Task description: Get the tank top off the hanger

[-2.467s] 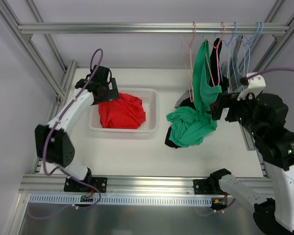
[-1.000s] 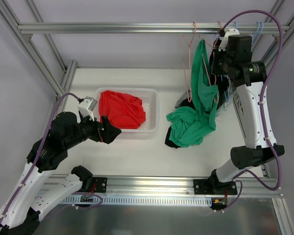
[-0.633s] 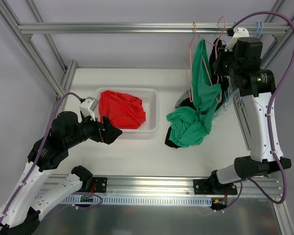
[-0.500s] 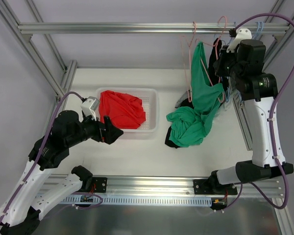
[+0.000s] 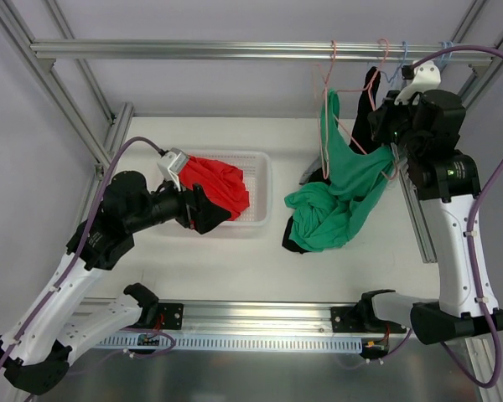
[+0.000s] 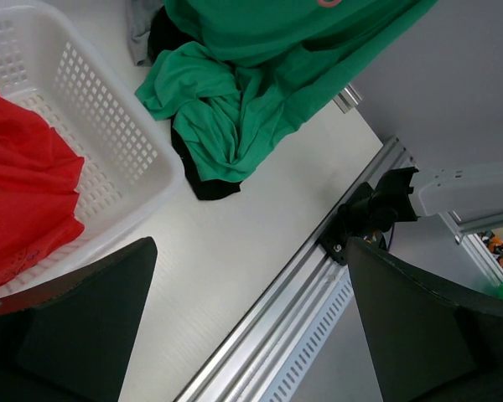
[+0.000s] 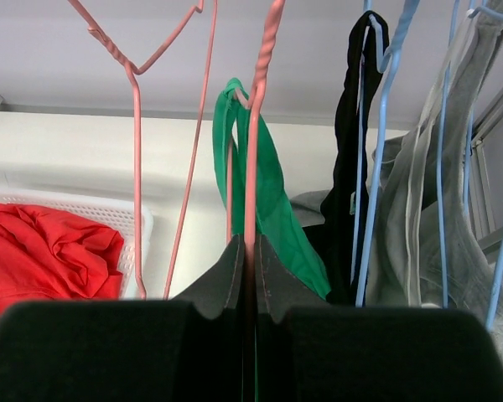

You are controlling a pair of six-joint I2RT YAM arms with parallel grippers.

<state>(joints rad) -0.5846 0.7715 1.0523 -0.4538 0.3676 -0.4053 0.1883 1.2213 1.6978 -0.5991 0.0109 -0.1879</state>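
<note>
The green tank top (image 5: 335,201) hangs by its strap (image 7: 272,193) from a pink hanger (image 7: 256,126). Its lower part lies bunched on the table (image 6: 235,109). My right gripper (image 7: 249,251) is shut on the pink hanger's wire, up near the rail at the right (image 5: 391,134). The top stretches slantwise from the pile up to that hanger. My left gripper (image 5: 203,209) hovers over the white basket's front edge, open, with nothing between its fingers (image 6: 250,247), well left of the green pile.
A white basket (image 6: 109,126) holds a red garment (image 5: 218,184). An empty pink hanger (image 7: 138,167) hangs left of the held one. A black garment (image 7: 356,126) and a grey one (image 7: 419,209) hang on blue hangers to the right. Dark cloth lies under the green pile (image 6: 203,180).
My right arm has moved to the hanger and shut its gripper on it, drawing the green top taut and slanted. The left arm has swung up and right, from the basket's back left corner to the middle of its front edge.
</note>
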